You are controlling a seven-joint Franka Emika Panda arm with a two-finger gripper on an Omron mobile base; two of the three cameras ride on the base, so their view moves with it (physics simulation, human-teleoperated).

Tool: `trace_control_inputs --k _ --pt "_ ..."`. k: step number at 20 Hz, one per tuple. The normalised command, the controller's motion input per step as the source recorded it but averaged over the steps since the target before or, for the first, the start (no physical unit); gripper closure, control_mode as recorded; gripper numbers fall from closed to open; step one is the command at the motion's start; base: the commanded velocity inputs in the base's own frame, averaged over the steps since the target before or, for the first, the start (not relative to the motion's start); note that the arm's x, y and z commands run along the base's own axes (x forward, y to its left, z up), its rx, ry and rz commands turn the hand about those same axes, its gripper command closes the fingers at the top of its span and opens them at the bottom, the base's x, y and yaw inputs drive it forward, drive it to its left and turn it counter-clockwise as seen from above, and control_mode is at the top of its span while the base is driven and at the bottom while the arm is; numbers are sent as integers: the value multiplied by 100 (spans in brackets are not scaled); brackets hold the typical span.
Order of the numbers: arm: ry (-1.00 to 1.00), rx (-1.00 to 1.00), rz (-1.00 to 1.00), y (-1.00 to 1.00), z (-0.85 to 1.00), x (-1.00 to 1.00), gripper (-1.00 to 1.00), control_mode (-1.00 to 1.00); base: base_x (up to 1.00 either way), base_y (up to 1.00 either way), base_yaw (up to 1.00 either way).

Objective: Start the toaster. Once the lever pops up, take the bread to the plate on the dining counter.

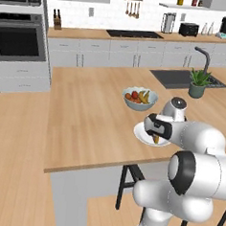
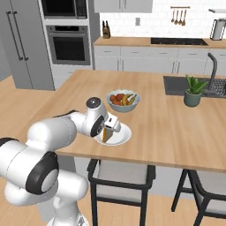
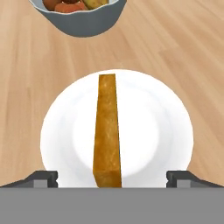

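One slice of bread (image 3: 107, 131), standing on its thin edge over the middle of the plate (image 3: 162, 118), between gripper (image 3: 111, 177) tips spread wide and touching neither face. Probably light, stiff and crumbly, so best pinched gently across the two flat faces near the upper crust. Beyond the plate, on the same dining counter (image 1: 80, 127), just beside a fruit bowl (image 1: 140, 99)

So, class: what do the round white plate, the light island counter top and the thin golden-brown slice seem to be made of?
The round white plate: probably glazed ceramic, smooth with soft shading.
The light island counter top: wood, matte, showing long grain lines.
The thin golden-brown slice: toasted bread, with a rough speckled crust.
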Motion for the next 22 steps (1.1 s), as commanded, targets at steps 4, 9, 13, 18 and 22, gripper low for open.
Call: trace_control_inputs --k 4,9,13,18,22 --pt "0 0 0 0 1 0 -100 -100 0 0 0" --pt "0 0 1 -18 0 0 -100 -100 0 0 0" --pt "0 0 0 -38 1 0 -100 -100 0 0 0" --pt "2 0 0 -33 1 10 -100 -100 0 0 0" --pt "4 0 0 -7 9 4 -100 -100 0 0 0"
